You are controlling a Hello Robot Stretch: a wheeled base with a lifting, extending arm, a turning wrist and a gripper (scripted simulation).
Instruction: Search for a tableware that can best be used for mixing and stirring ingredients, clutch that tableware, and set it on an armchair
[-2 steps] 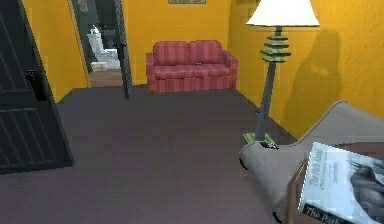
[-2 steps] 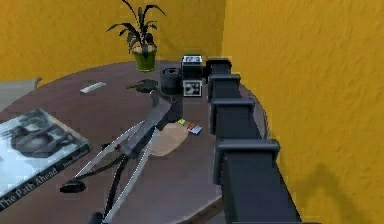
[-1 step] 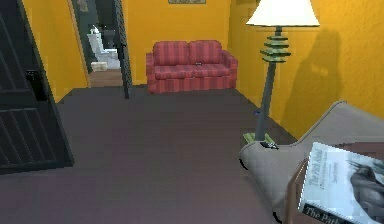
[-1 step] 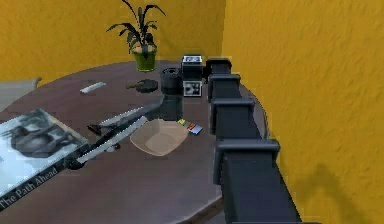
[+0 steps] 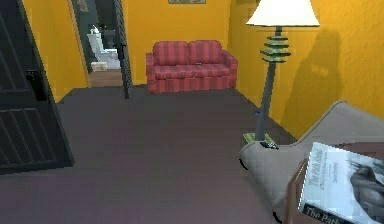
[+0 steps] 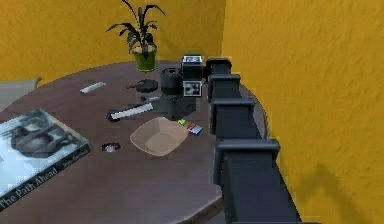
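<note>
My gripper (image 6: 166,90) shows at the arm's far end, against the table (image 6: 130,185). Whether it grasps anything, I cannot tell. The bowl (image 6: 158,136) rests on the table, near the gripper, at its 6 o'clock.

Print found on one item only: the book (image 6: 35,145) lying flat on the round desk (image 6: 120,190). It carries a heading line along one edge beside a photograph, and the lettering reads 'The Path Ahead'. Two white squares (image 6: 191,64) at the far end of the arm (image 6: 245,150) bear black marks, not legible characters.
</note>
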